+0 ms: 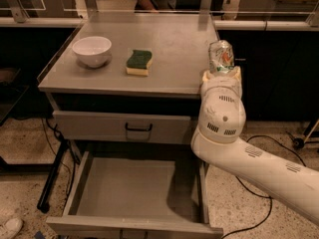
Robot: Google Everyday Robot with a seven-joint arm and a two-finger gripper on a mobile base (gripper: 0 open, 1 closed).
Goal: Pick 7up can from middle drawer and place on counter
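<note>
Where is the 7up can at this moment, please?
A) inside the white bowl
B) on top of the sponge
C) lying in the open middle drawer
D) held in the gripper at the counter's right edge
D: the 7up can stands upright in the gripper, raised at the right edge of the counter, well above the open middle drawer.

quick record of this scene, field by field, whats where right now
7up can: held in gripper, not set down
gripper: shut on the can, by right front corner of counter
middle drawer: pulled open, can not in it
on counter: white bowl, sponge
top drawer: closed
</note>
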